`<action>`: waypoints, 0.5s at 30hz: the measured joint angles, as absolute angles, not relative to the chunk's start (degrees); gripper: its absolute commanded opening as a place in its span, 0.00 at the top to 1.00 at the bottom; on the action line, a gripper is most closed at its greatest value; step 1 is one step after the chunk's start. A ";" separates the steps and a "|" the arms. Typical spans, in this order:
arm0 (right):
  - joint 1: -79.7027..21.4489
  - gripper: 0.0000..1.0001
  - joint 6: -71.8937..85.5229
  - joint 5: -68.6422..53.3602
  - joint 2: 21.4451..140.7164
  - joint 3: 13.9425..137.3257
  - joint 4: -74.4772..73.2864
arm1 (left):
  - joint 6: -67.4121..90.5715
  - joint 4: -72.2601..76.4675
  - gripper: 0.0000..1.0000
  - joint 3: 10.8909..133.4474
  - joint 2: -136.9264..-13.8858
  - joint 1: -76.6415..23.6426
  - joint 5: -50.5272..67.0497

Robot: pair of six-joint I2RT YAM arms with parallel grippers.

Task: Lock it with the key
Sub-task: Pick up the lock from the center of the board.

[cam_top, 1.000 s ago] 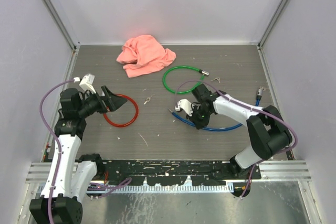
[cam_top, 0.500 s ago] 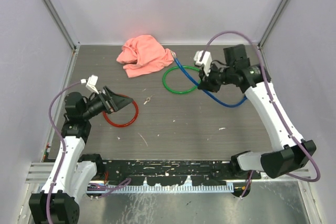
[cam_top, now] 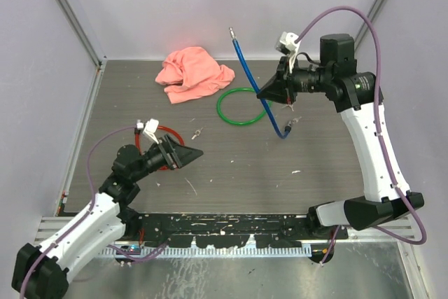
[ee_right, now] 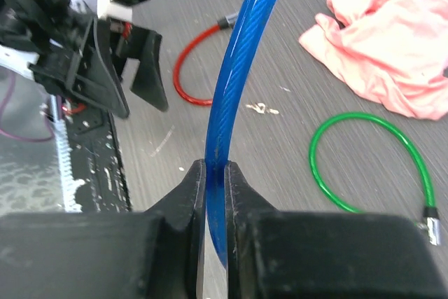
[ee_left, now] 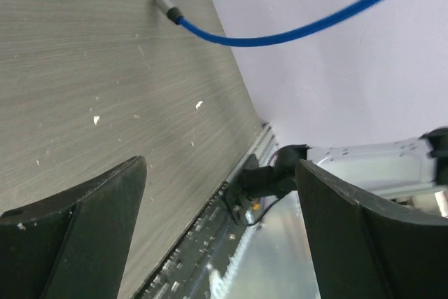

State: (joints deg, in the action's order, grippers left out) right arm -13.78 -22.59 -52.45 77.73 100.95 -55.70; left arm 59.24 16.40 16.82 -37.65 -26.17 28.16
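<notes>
My right gripper [cam_top: 269, 94] is shut on a blue cable lock [cam_top: 253, 82] and holds it up above the table, one end high, the other metal end [cam_top: 285, 133] hanging low. In the right wrist view the cable [ee_right: 234, 47] is clamped between the fingers [ee_right: 190, 194]. A small key [cam_top: 198, 132] lies on the table, also in the right wrist view [ee_right: 262, 108]. My left gripper [cam_top: 190, 153] is open and empty, low over the table's front left. Its wrist view shows the blue cable [ee_left: 294, 31] and its metal tip [ee_left: 166, 6] ahead.
A green cable loop [cam_top: 240, 107] lies under the lifted cable. A pink cloth [cam_top: 193, 73] lies at the back. A red cable loop [cam_top: 140, 146] is mostly hidden behind my left arm, and shows in the right wrist view [ee_right: 183, 68]. White specks [cam_top: 296, 171] dot the table.
My right gripper has lifted the blue cable off the table and carried it up and back. My left arm has swung forward and right, across the red loop.
</notes>
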 measured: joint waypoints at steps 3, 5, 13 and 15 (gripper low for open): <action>-13.13 0.99 -17.76 -55.81 78.04 101.69 -53.06 | 52.60 18.70 0.10 17.23 -37.60 -32.82 22.44; -12.64 0.99 -13.26 -58.26 78.04 101.65 -50.04 | 45.04 19.92 0.09 18.59 -38.22 -39.64 18.11; -12.25 0.99 7.86 -64.58 77.71 95.90 -31.00 | 15.55 31.31 0.07 31.55 -56.60 -58.70 8.16; -12.25 0.99 13.47 -65.54 77.71 93.82 -25.67 | 10.70 34.28 0.07 34.79 -62.83 -59.83 6.52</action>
State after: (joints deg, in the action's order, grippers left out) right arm -12.25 13.47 -65.54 77.71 93.82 -25.67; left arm 10.70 34.28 34.79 -62.83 -59.83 6.52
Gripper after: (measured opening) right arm 0.141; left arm 0.925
